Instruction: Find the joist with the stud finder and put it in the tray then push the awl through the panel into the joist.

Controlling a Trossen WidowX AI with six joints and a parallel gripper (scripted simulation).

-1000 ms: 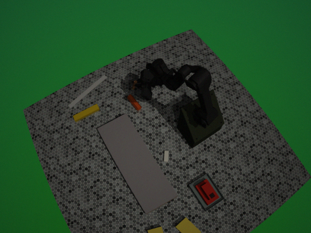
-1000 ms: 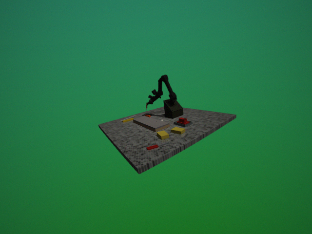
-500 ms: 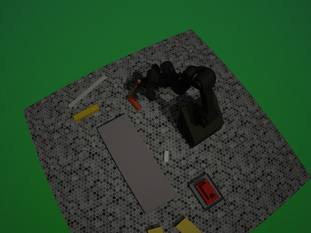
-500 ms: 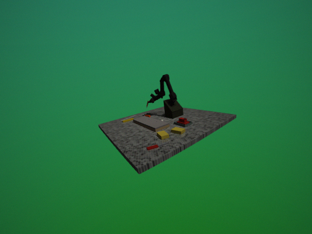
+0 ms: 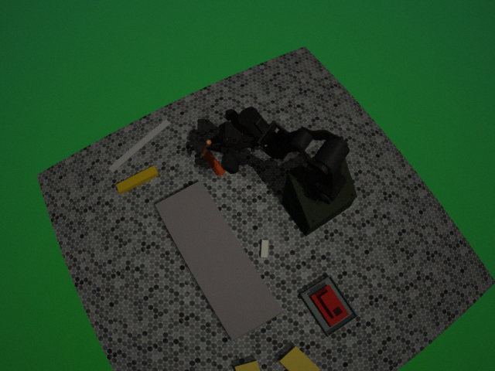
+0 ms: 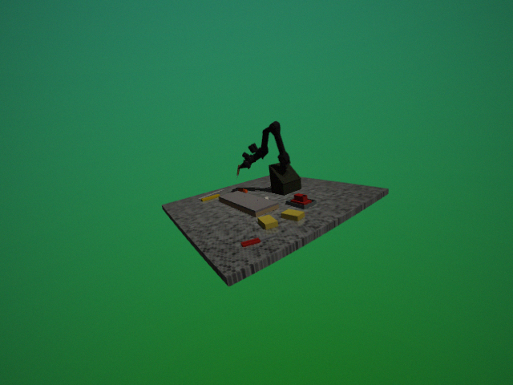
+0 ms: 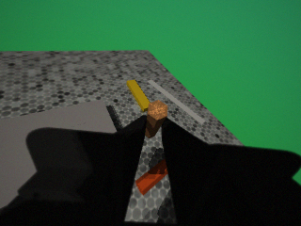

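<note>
My gripper (image 5: 205, 148) (image 6: 241, 165) (image 7: 153, 121) is shut on the awl (image 5: 207, 144) (image 7: 155, 118), a brown handle with an orange top. It holds the awl up in the air, beyond the far end of the grey floor panel (image 5: 216, 255) (image 6: 244, 200) (image 7: 52, 127). The awl's thin shaft shows faintly below the fingers in the exterior view. The red stud finder (image 5: 328, 305) (image 6: 300, 197) lies in the grey tray (image 5: 317, 320) at the front right, away from the gripper.
An orange-red screwdriver (image 5: 216, 165) (image 7: 151, 178) lies on the floor under the gripper. A yellow bar (image 5: 137, 178) (image 7: 137, 94) and a white strip (image 5: 139, 144) (image 7: 176, 101) lie far left. A small white piece (image 5: 264, 247) lies beside the panel. Two yellow blocks (image 6: 268, 221) (image 6: 292, 214) and a red bar (image 6: 250, 242) lie in front.
</note>
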